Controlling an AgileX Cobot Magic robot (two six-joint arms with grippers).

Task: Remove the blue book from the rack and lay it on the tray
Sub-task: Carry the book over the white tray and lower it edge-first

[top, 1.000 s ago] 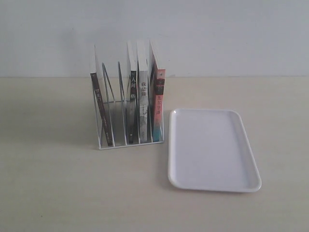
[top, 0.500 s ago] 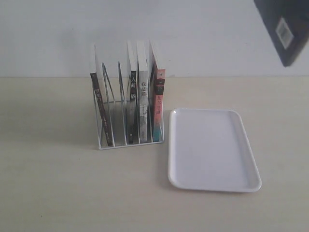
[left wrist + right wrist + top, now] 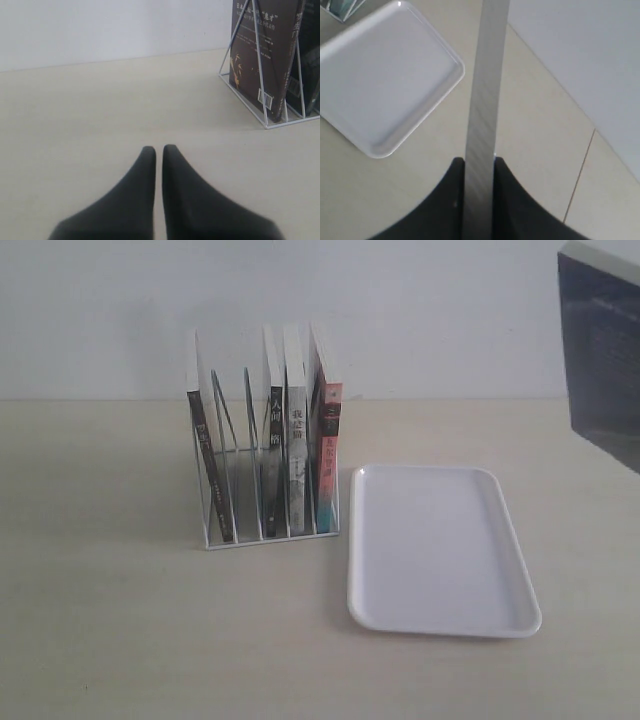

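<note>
- The blue book (image 3: 600, 360) is held in the air at the far right, clear of the tray (image 3: 440, 550), with the right jaws clamped on its page edge.
- The left jaws are pressed together, empty, low over the surface (image 3: 120, 640) and apart from the rack (image 3: 270, 540).
- The tray lies just right of the rack.
</note>
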